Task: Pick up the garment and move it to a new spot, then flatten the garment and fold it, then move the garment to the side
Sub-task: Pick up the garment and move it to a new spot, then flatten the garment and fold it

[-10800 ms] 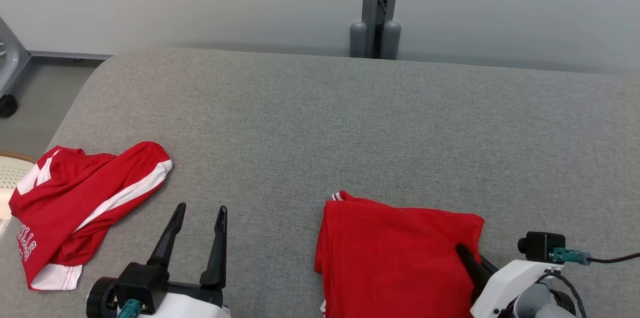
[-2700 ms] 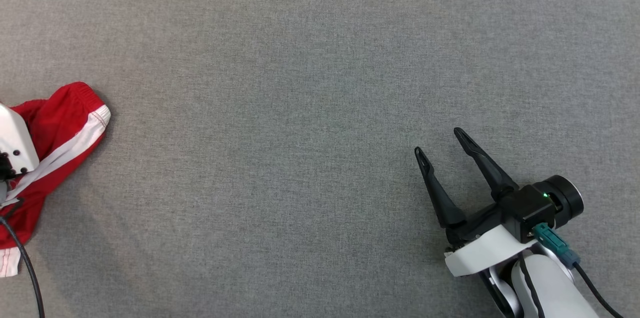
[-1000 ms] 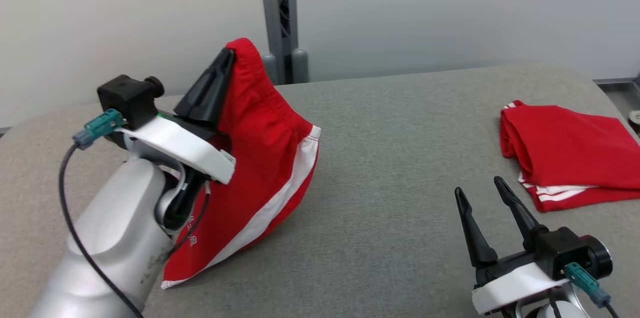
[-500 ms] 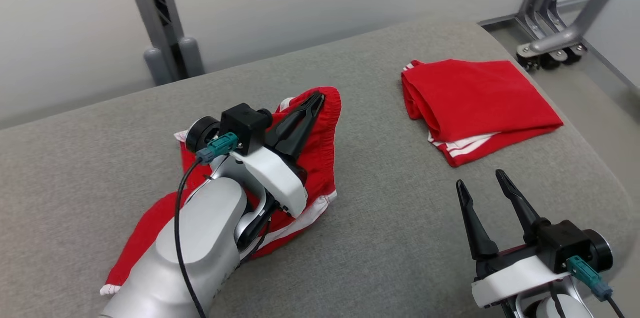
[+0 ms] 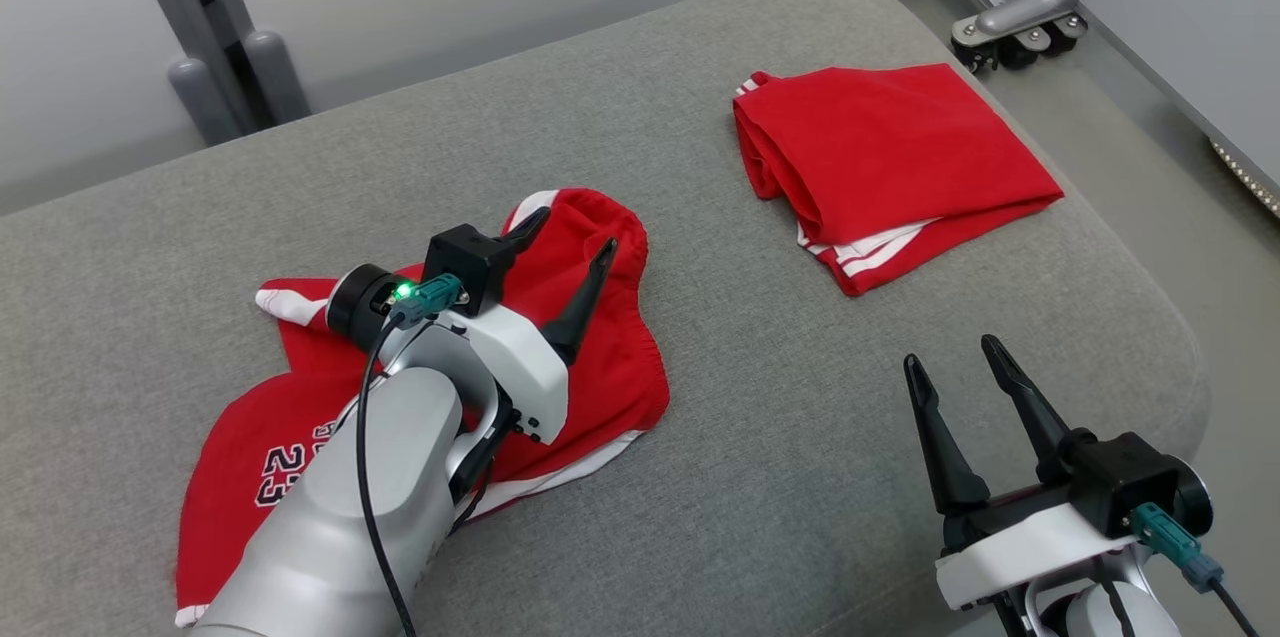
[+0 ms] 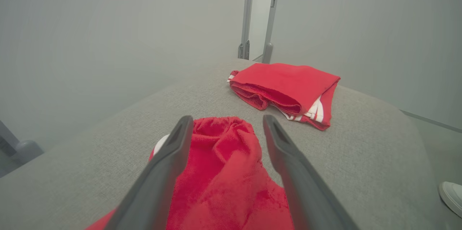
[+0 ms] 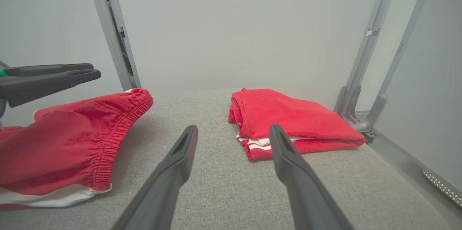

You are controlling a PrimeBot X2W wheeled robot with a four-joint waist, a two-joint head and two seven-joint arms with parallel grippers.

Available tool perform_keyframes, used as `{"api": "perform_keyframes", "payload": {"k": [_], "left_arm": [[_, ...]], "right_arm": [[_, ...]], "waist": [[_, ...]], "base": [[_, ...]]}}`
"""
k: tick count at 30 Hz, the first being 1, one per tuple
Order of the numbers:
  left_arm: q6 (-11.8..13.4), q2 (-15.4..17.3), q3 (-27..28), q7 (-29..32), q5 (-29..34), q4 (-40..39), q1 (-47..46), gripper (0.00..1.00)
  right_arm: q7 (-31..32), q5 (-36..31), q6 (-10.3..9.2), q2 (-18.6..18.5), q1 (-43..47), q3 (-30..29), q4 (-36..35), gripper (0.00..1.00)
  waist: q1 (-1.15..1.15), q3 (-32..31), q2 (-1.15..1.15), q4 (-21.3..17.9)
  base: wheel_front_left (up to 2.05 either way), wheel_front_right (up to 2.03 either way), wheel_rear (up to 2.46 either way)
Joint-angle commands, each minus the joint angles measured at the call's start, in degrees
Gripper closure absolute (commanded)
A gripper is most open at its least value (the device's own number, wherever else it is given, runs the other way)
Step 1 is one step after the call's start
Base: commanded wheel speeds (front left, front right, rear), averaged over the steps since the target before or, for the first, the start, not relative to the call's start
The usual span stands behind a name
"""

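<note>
The garment (image 5: 610, 357) is a pair of red shorts with white side stripes and a printed number. It lies crumpled on the grey padded table (image 5: 780, 477), left of middle. My left gripper (image 5: 572, 229) hovers just above its elastic waistband, jaws open and holding nothing. In the left wrist view the red cloth (image 6: 223, 172) lies between and below the two fingers (image 6: 169, 157). My right gripper (image 5: 955, 352) stands open over bare table at the lower right. The right wrist view has the shorts (image 7: 72, 139) at its left, with my left gripper's fingers (image 7: 54, 76) above them.
A second red garment (image 5: 890, 152), folded, lies near the table's far right corner (image 6: 288, 85) (image 7: 292, 121). Grey metal posts (image 5: 215, 47) stand behind the table. A wheeled frame base (image 5: 1010, 27) sits on the floor past the rounded right edge. A white shoe (image 6: 451, 194) shows at the floor.
My left gripper has lowered the shorts onto the table, opened and let them go. They now lie spread in a heap. The head camera has swung, shifting the whole picture.
</note>
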Motion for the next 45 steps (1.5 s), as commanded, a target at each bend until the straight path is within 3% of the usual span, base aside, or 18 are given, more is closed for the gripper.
{"api": "perform_keyframes", "payload": {"k": [1,10,21,28,35,39,45], "left_arm": [[0.0,0.3,0.6,-0.2,0.7,0.2,-0.4,0.00],[0.3,2.1,7.2,-0.2,3.3,-5.1,3.7,0.00],[3.1,6.4,21.9,-0.2,8.6,-20.7,20.4,0.00],[4.8,4.3,31.1,-0.2,10.8,-29.2,30.6,0.00],[4.6,0.0,41.3,-0.2,12.6,-35.6,40.0,0.00],[3.7,-0.5,42.4,-0.2,14.6,-37.4,43.9,0.00],[3.4,-0.4,38.7,-0.2,13.9,-36.9,47.3,0.00]], "right_arm": [[0.0,0.4,-0.02,-0.1,-0.4,-0.4,0.2,0.00],[0.0,-0.9,-0.02,-0.2,0.0,-1.9,0.2,0.00],[0.0,-2.8,-0.02,-0.2,3.4,-4.8,-1.3,0.00],[0.0,-3.2,-0.02,-0.2,4.9,-5.5,-1.6,0.00],[0.0,-2.9,-0.02,-0.2,6.0,-5.2,-1.5,0.00],[0.0,-2.7,-0.02,-0.2,6.4,-5.2,-1.6,0.00],[0.0,-2.8,-0.02,-0.2,6.6,-5.0,-1.3,0.00]], "waist": [[0.00,-0.2,0.00,1.0],[0.00,-3.7,0.00,7.7],[0.00,-9.5,0.00,17.7],[0.00,-10.9,0.00,21.1],[0.00,-11.8,0.00,23.0],[0.00,-12.0,0.00,23.4],[0.00,-12.3,0.00,23.3]], "base": [[0.00,0.00,0.00],[0.00,0.00,0.00],[0.00,0.00,0.00],[0.00,0.00,0.00],[0.00,0.00,0.00],[0.00,0.00,0.00],[0.00,0.00,0.00]]}}
